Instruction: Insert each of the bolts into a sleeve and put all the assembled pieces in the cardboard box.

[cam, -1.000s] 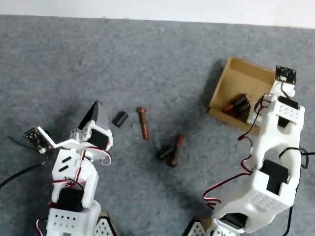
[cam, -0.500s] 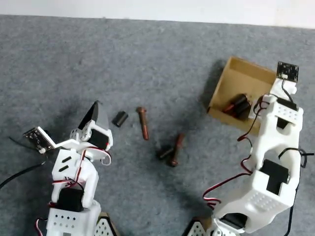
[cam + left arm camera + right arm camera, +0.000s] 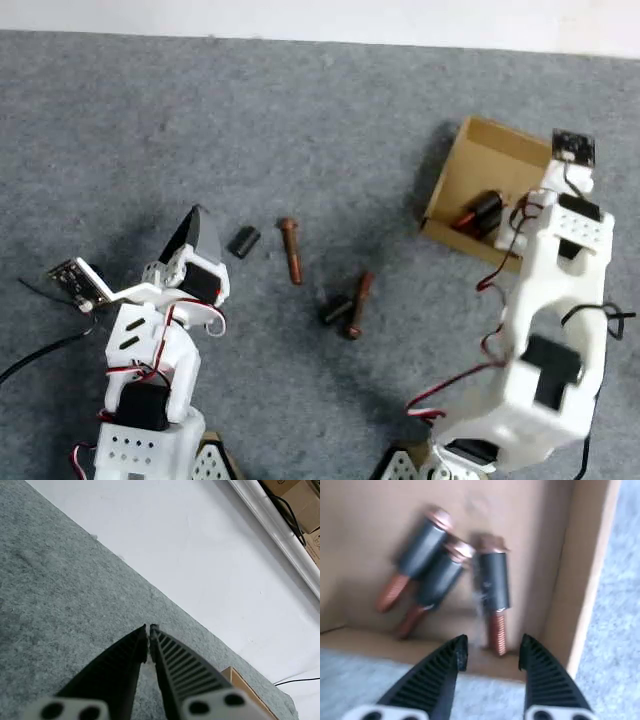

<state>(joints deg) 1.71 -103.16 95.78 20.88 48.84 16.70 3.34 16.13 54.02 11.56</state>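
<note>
Grey felt mat [image 3: 120, 130] holds two bare bolts [image 3: 291, 250] and two empty sleeves [image 3: 243, 241]; my right gripper [image 3: 493, 650] hangs jaws apart at the cardboard box [image 3: 580, 580], load apparently released among three assembled pieces [image 3: 492, 587], left gripper [image 3: 149, 630] pinched together, parked empty.

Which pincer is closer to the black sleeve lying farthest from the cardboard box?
Left. The left pincer sits just beside the black sleeve, apart from it; the right pincer hangs at the cardboard box, much farther off.

The left pincer [image 3: 149, 631] is closed, the right pincer [image 3: 492, 649] spread.
</note>
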